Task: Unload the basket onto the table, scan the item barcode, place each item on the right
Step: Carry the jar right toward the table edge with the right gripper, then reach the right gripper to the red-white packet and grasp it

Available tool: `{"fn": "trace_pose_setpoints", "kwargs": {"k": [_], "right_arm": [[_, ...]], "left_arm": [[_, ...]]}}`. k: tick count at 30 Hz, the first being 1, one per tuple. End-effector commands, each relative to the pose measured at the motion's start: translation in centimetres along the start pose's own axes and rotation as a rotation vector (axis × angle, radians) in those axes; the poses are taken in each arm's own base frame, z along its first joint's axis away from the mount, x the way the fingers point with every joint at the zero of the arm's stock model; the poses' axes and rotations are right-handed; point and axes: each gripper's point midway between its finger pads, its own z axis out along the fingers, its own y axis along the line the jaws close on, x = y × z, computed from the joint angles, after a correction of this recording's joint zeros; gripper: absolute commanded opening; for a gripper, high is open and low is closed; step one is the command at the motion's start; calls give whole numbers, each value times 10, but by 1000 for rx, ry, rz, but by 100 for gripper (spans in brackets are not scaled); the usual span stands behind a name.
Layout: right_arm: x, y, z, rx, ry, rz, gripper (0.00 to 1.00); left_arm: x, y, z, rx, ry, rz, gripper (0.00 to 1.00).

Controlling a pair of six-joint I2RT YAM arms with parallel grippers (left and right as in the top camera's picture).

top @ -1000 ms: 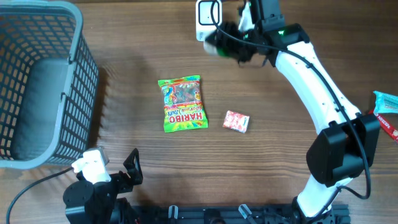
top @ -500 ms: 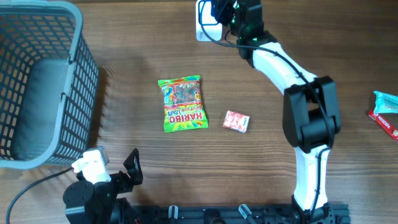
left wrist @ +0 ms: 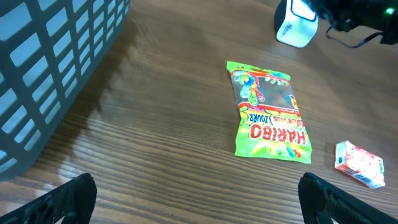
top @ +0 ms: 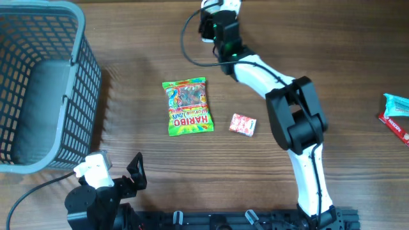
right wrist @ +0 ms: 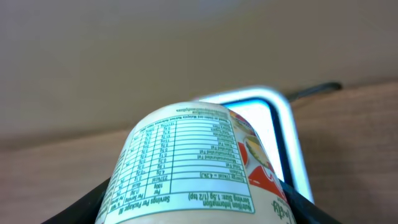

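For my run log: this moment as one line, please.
right gripper: shut on labelled container, in front of scanner | left gripper: open, empty | Haribo bag: flat on table

The right arm (top: 291, 121) is standing stretched out from its base at the near edge toward the far side, bending at the elbow, with its white forearm angling off to the left. Its wrist is sitting at the far edge, where the right gripper (top: 214, 22) is clamping a container (right wrist: 193, 162) between its dark fingers (right wrist: 93, 202). The left arm (top: 96, 201) is lying folded at the near left. The left gripper (left wrist: 196, 186) is pointing toward the far side, its jaws standing wide apart and holding nothing.
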Motion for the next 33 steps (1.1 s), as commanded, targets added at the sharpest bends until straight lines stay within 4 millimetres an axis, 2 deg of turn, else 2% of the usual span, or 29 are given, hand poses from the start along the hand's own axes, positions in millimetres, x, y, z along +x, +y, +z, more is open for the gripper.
{"fn": "trace_pose_setpoints", "kwargs": {"k": [1, 3, 5, 8, 9, 11, 12, 13, 14, 15, 17, 20, 22, 25, 30, 33], "right_arm": [[-56, -13, -20, 83, -49, -4, 43], [-81, -24, -43, 125, -32, -3, 41], [-102, -48, -75, 192, 29, -6, 43], [-114, -99, -116, 319, 125, 61, 43], [-115, -125, -131, 379, 165, 106, 44], [-105, -186, -159, 501, 270, 237, 47], [-99, -205, -166, 523, 316, 279, 49], [-86, -236, -178, 555, 388, 361, 49], [-79, -251, -183, 562, 425, 399, 49], [-69, -283, -194, 584, 474, 480, 49], [-60, -325, -208, 626, 502, 564, 50], [-52, -391, -236, 719, 502, 675, 57], [-43, -423, -248, 752, 507, 733, 59], [-20, -452, -257, 741, 545, 855, 59], [20, -478, -274, 800, 631, 992, 59], [24, -492, -284, 824, 620, 1020, 60]], "left_arm": [[0, -4, -1, 23, -5, -4, 100], [0, -4, -1, 23, -5, -4, 100], [0, -4, -1, 23, -5, -3, 99], [0, -4, -1, 23, -5, -4, 100], [0, -4, -1, 23, -5, -4, 100], [0, -4, -1, 23, -5, -4, 100], [0, -4, -1, 23, -5, -4, 100], [0, -4, -1, 23, -5, -4, 100], [0, -4, -1, 23, -5, -4, 100], [0, -4, -1, 23, -5, -3, 100], [0, -4, -1, 23, -5, -4, 100], [0, -4, -1, 23, -5, -4, 100], [0, -4, -1, 23, -5, -4, 100], [0, -4, -1, 23, -5, -4, 100], [0, -4, -1, 23, -5, -4, 100], [0, -4, -1, 23, -5, -3, 100]]}}
